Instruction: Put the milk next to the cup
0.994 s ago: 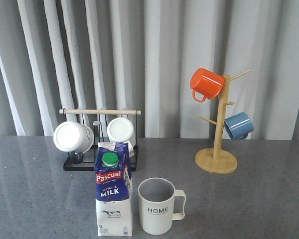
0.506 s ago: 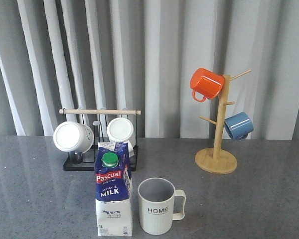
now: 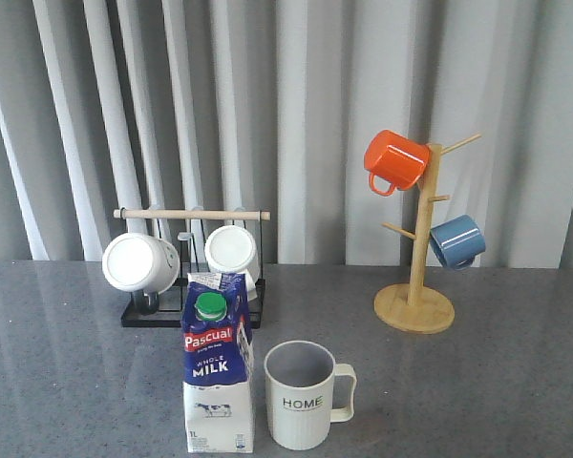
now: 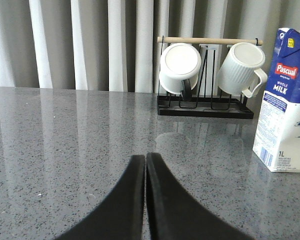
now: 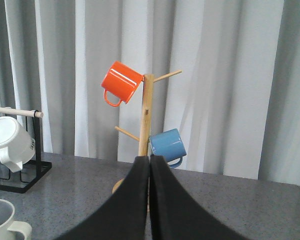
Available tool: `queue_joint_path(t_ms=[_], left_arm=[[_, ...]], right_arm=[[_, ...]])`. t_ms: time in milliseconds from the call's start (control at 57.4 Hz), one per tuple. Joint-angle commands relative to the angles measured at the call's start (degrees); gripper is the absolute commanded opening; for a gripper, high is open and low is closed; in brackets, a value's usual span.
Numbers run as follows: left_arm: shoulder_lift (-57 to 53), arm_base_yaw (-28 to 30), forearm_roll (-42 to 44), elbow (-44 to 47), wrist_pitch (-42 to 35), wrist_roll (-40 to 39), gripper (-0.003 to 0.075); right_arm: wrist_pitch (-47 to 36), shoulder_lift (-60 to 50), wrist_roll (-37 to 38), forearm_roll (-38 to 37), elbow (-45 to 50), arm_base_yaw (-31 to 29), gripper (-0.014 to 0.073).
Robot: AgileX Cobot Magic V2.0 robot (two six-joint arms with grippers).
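Observation:
The milk (image 3: 218,367) is a blue and white Pascual carton with a green cap, upright near the table's front edge. Right beside it, with a narrow gap between them, stands the off-white ribbed HOME cup (image 3: 302,393), its handle pointing right. The left wrist view shows the milk (image 4: 286,102) at its edge, and my left gripper (image 4: 145,157) is shut and empty, low over bare table well apart from the carton. In the right wrist view only the cup (image 5: 1,220) rim and handle show in a corner. My right gripper (image 5: 149,159) is shut on nothing. Neither gripper appears in the front view.
A black wire rack (image 3: 191,310) with a wooden bar holds two white mugs (image 3: 138,262) behind the milk. At the back right a wooden mug tree (image 3: 417,286) carries an orange mug (image 3: 396,160) and a blue mug (image 3: 456,240). Grey curtains hang behind the speckled table (image 3: 477,391).

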Motion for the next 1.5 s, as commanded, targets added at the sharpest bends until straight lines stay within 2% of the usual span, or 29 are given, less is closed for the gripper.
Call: queue_joint_path(t_ms=[0,663,785,872,959,1064,1395,1482], left_arm=[[-0.59,0.09,-0.56,-0.73,-3.73,-0.46,-0.0008],[-0.59,0.09,-0.56,-0.79,-3.73,-0.46,-0.0008],[-0.59,0.09,-0.56,-0.79,-3.73,-0.46,-0.0008],[-0.59,0.09,-0.56,-0.79,-3.73,-0.46,-0.0008],[-0.59,0.09,-0.56,-0.79,-3.73,-0.46,-0.0008],[-0.59,0.09,-0.56,-0.79,-3.73,-0.46,-0.0008],[-0.59,0.09,-0.56,-0.79,-3.73,-0.46,-0.0008],[-0.59,0.09,-0.56,-0.79,-3.73,-0.46,-0.0008]], right_arm=[[-4.05,-0.09,-0.41,-0.49,-1.39,-0.17,-0.0011],[-4.1,-0.09,-0.41,-0.49,-1.39,-0.17,-0.0011],[-3.87,-0.09,-3.27,-2.39,-1.39,-0.21,-0.0011],[-0.99,-2.16,-4.64,2.64,-0.84,-0.21,-0.001],[-1.41,-7.17,-10.8,10.71,3.31,-0.21,-0.001],[-2.41,-13.48,-17.96,13.79,10.75,-0.21,-0.001],[-2.41,-36.52,-12.94,14.13,33.98,-0.21,-0.001],[4.82,-38.97,-12.86,14.08,33.81,-0.21,-0.001]])
